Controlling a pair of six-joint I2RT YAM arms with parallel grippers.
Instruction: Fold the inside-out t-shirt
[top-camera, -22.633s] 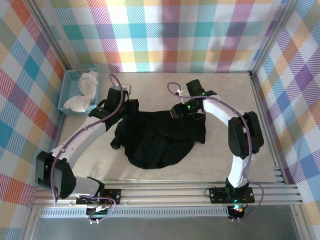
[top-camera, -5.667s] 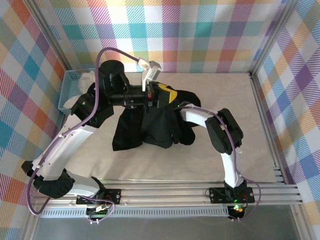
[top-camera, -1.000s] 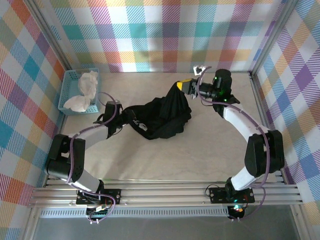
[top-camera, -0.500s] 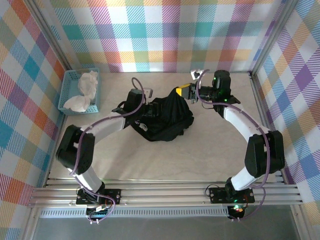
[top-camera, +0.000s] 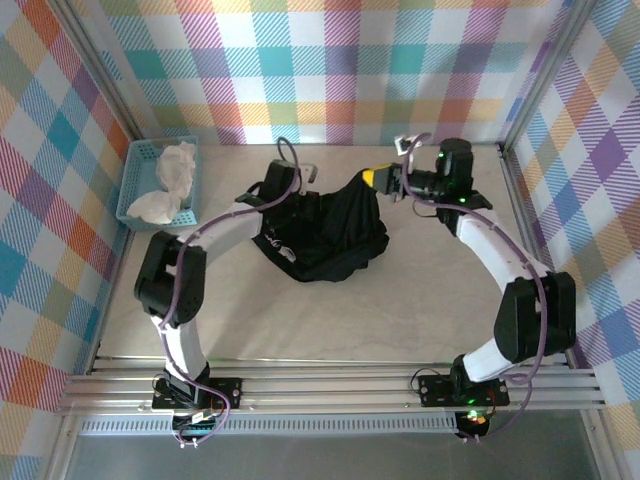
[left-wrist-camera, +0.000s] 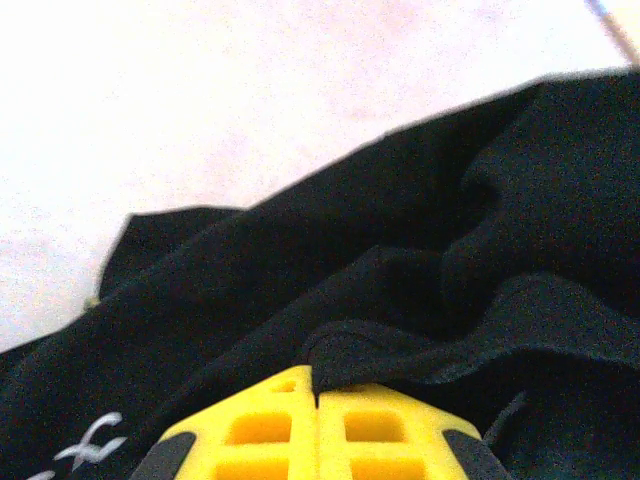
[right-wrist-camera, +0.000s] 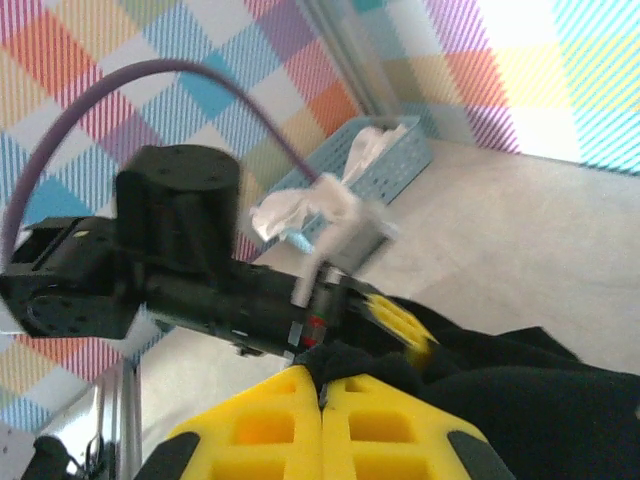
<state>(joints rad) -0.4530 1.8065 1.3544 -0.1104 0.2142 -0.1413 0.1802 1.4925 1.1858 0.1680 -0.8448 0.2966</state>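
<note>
The t-shirt lies as a black, bunched heap on the pale bench, a little above the middle of the overhead frame, its upper edge drawn up toward both arms. The left tool reaches in at the heap's upper left, and the right tool meets it at the upper right, near the back wall.

In the left wrist view, the left tool sits at the bottom centre. Its 2 yellow fingers are pressed together, with a rolled fold of the t-shirt pinched at their tips. A bit of white lettering shows at the lower left.

In the right wrist view, the right tool is likewise clamped on a black edge of the t-shirt, its fingers together. The left arm crosses the middle of that frame.

A light-blue basket holding a white cloth stands in the upper left of the bench, apart from the shirt.
</note>
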